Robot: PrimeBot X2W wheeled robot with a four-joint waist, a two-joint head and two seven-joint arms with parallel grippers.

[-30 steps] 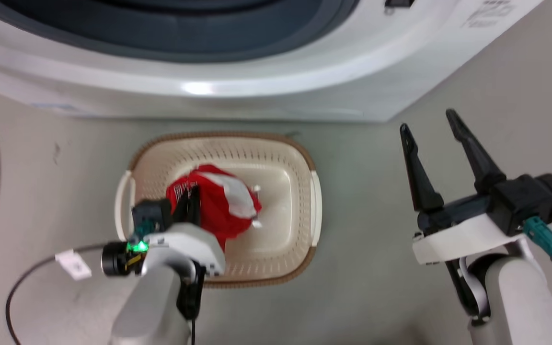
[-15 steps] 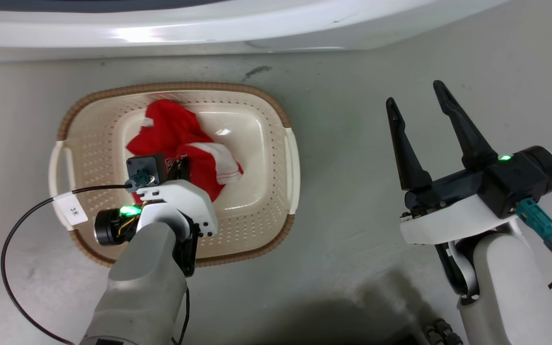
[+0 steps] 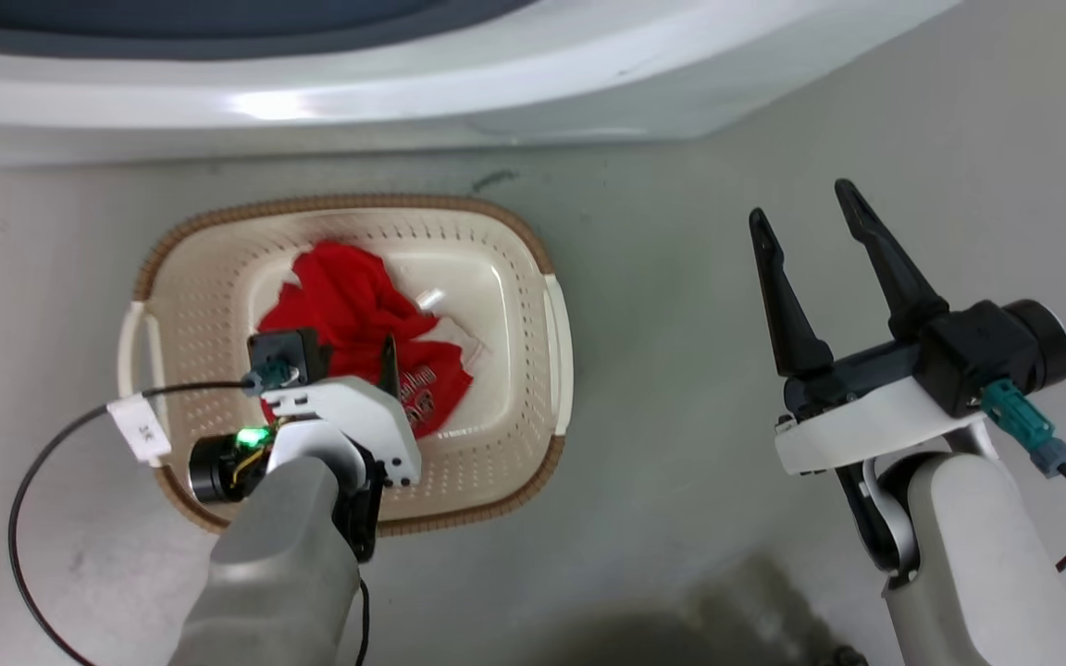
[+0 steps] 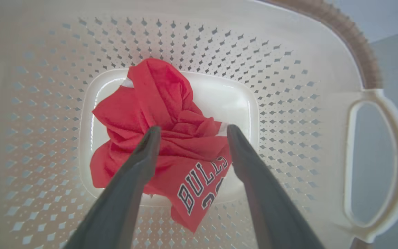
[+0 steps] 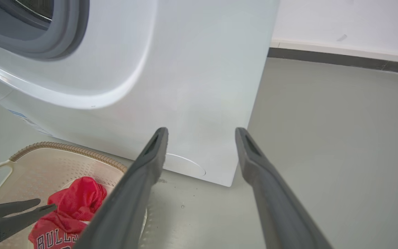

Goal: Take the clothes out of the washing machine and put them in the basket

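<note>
The clothes (image 4: pixel 161 103), a crumpled red jersey with black-and-white lettering, lie on the floor of the cream basket (image 4: pixel 288 69). My left gripper (image 4: pixel 192 128) hangs open just over them, one finger on each side of the heap and no cloth pinched between. From the head, the clothes (image 3: pixel 348 301) sit mid-basket (image 3: pixel 348 202) under my left gripper (image 3: pixel 362 361). My right gripper (image 3: pixel 801 205) is open and holds nothing, over bare floor to the right of the basket. The washing machine (image 3: pixel 403 83) stands right behind the basket.
In the right wrist view my right gripper (image 5: pixel 201 131) points at the washing machine's (image 5: pixel 185 69) white lower front corner, with the basket (image 5: pixel 47 162), the clothes (image 5: pixel 78 200) and my left gripper (image 5: pixel 47 204) at lower left. Grey floor (image 5: pixel 323 138) stretches right to a wall.
The left gripper has opened and the red clothes, first hanging from it, now lie spread on the basket floor. The head camera has shifted; the right gripper stays open.
</note>
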